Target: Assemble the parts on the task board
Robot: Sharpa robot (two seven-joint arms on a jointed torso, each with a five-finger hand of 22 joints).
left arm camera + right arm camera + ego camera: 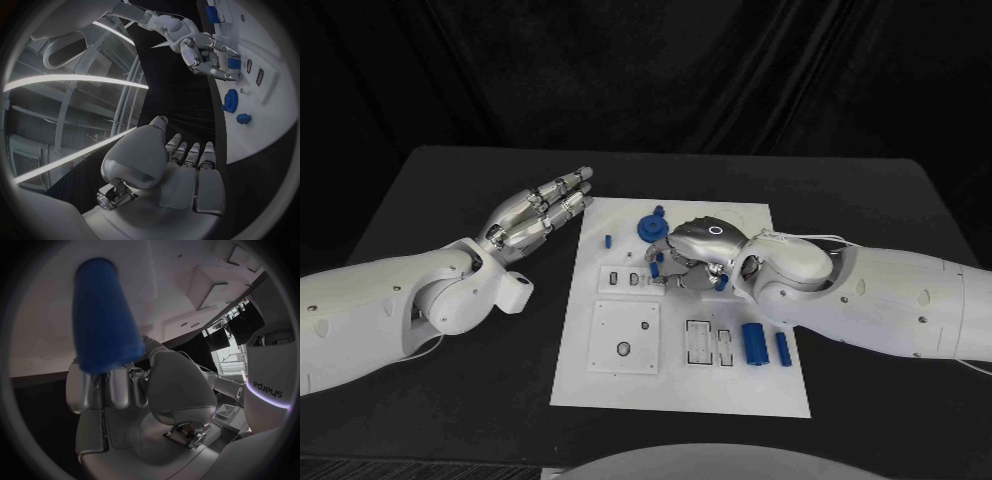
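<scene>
Two thick white arms with smooth rounded shells, dotted with small dark screw holes. A rounded white block on the left arm (401,305), close behind its wrist. Thin white cable looping over the right arm (891,295), just behind the wrist. Silver, many-fingered left robot hand (538,212), segmented metal with dark gaps. Silver right robot hand (697,252) with a domed back and a small glowing ring.

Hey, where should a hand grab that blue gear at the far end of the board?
Grip the blue gear by its toothed rim, coming straight down from above: it seems to lie flat on the task board, so the rim offers opposite faces to pinch.
</scene>
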